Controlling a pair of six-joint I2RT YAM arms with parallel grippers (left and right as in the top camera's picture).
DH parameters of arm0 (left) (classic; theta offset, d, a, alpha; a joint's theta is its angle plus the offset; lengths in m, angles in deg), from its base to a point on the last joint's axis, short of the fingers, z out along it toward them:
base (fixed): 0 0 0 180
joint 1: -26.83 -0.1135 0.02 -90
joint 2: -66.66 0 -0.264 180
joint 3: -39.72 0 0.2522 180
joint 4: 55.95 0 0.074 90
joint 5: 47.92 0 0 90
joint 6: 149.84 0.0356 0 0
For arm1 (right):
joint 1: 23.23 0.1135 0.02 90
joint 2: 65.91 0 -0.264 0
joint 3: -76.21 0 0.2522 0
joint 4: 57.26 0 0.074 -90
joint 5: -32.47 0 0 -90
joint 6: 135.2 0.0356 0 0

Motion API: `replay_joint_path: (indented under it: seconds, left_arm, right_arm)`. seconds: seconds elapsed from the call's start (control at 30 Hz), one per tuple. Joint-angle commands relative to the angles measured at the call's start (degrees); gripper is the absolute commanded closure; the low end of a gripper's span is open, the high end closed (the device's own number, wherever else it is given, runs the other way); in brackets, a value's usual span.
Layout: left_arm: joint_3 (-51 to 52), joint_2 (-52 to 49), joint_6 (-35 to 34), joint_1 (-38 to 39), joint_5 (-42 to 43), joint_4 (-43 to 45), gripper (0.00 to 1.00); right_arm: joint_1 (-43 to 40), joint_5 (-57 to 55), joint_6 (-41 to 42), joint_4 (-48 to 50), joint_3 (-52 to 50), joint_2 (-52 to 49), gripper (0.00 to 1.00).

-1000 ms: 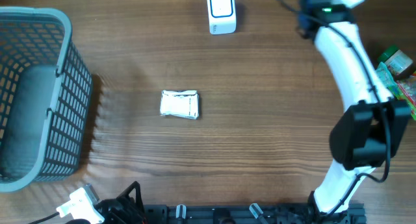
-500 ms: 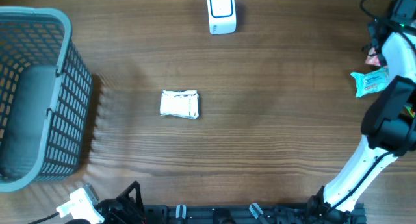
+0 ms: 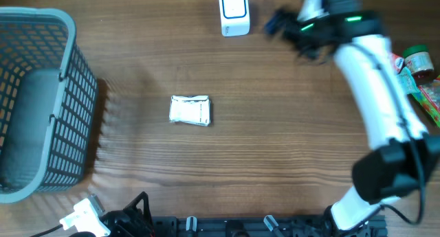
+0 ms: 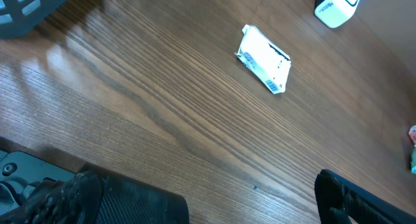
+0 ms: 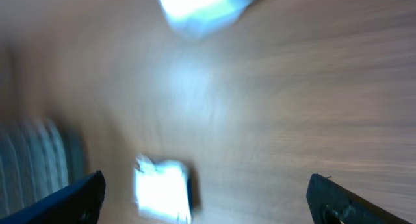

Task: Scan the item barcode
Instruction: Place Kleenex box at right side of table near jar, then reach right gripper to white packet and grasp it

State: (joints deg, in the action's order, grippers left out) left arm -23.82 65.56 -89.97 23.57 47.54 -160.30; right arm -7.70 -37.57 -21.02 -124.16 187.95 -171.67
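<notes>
The item, a white packet (image 3: 190, 110), lies flat in the middle of the table, with print along one edge in the left wrist view (image 4: 264, 58). The white and blue scanner (image 3: 234, 12) stands at the back centre. My right gripper (image 3: 277, 21) hovers, blurred, just right of the scanner. Its wrist view is smeared but shows the right gripper (image 5: 205, 201) open and empty, with the packet (image 5: 162, 191) below and the scanner (image 5: 203, 6) above. My left gripper (image 4: 237, 204) is open and empty at the near table edge (image 3: 135, 208), well short of the packet.
A grey mesh basket (image 3: 41, 99) fills the left side, and its corner shows in the left wrist view (image 4: 32, 3). A green-lidded jar (image 3: 416, 61) and colourful packets (image 3: 431, 96) lie at the right edge. The right arm's white link (image 3: 375, 79) stretches across the table's right part.
My right arm swung out to the right edge and then back left, so its gripper now sits near the scanner. The packet, scanner and left arm have not moved.
</notes>
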Motion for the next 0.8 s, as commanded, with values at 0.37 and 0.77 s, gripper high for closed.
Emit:
replay_joint_path:
  seconds: [0.37, 0.77]
  left_arm:
    - [0.24, 0.17, -0.35, 0.28, 0.46, -0.55, 0.00]
    - [0.24, 0.17, -0.35, 0.28, 0.46, -0.55, 0.00]
  right_arm:
    - [24.55, -6.05, -32.65, 7.82, -8.70, -4.85, 0.00]
    - [29.94, -2.32, -49.70, 13.73, -8.74, -9.46, 0.00]
